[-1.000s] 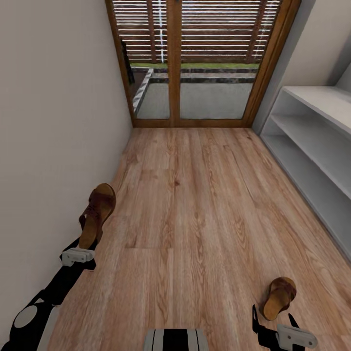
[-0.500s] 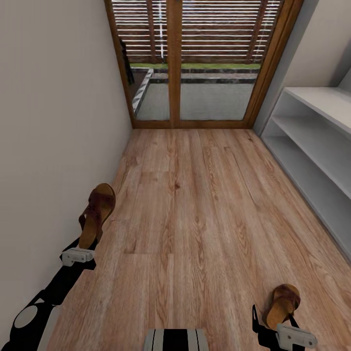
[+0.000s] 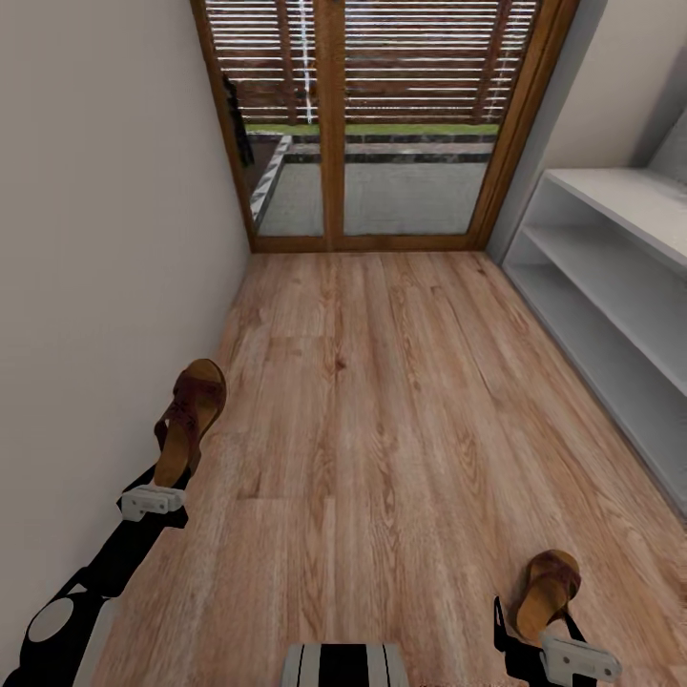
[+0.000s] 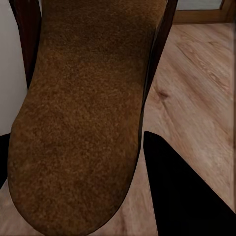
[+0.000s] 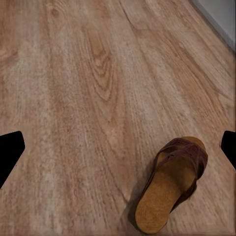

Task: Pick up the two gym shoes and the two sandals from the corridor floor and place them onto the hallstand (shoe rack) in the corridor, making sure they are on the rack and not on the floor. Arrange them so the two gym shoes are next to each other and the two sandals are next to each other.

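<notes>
Head view has swung slightly; left tool (image 3: 153,499) keeps gripping one sandal (image 3: 189,420) aloft; right tool (image 3: 553,641), wide, nears the other sandal (image 3: 548,592) on the floor (image 3: 382,401); rack (image 3: 611,286) waits right.

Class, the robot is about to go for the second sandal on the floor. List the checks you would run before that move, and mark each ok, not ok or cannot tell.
1. Left tool holds the first sandal: ok, the sandal sits between its fingers in the left wrist view.
2. Right tool open: ok, its fingertips stand wide apart in the right wrist view.
3. Second sandal lies flat, sole down, on the floor: ok.
4. Second sandal centred between the right tool's fingers: not ok, it sits nearer one finger.
5. Shoe rack shelves free: ok for the part in view.
6. Gym shoes located: cannot tell.
</notes>
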